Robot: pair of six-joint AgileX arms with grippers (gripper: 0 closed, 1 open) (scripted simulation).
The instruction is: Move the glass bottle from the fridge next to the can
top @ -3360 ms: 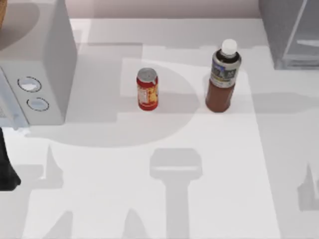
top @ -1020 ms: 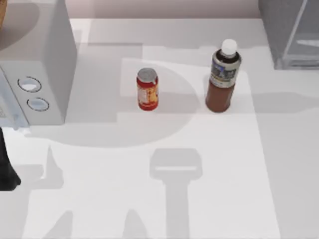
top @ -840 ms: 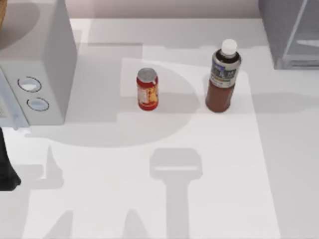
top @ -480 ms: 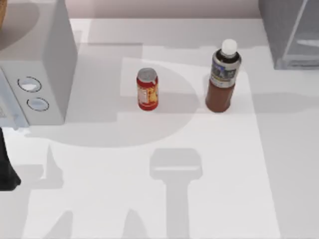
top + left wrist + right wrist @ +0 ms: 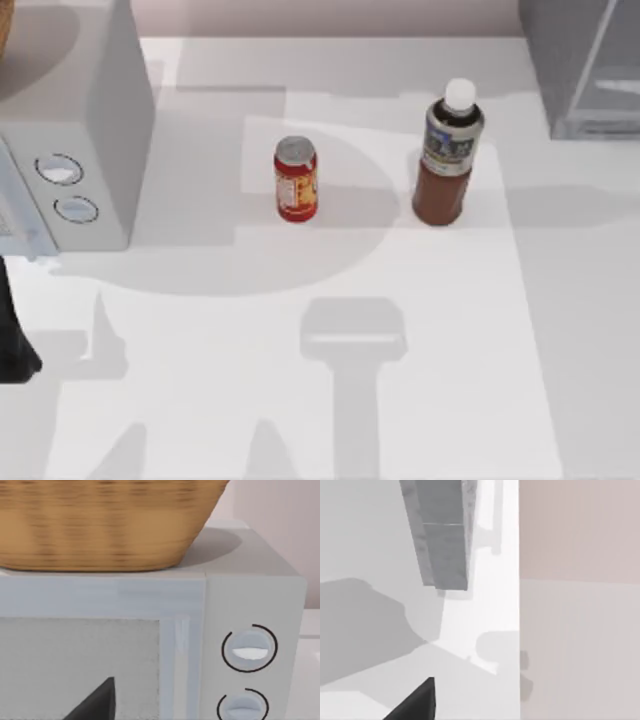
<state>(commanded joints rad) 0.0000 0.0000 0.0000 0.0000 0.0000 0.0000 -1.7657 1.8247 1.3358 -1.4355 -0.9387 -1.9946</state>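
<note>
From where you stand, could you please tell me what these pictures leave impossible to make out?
- Fridge: the top view's upper right corner cuts it off, so I cannot tell what its inside holds.
- White box with dials: the top view's left edge cuts it off; in the left wrist view the basket on it runs past the frame.
- Claws: a dark tip at each wrist view's lower edge; open or shut is unreadable.
- Bottle and can: label print too small to read.

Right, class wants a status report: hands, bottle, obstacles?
Glass bottle upright on table, apart from can, outside fridge. Nothing between them.
</note>
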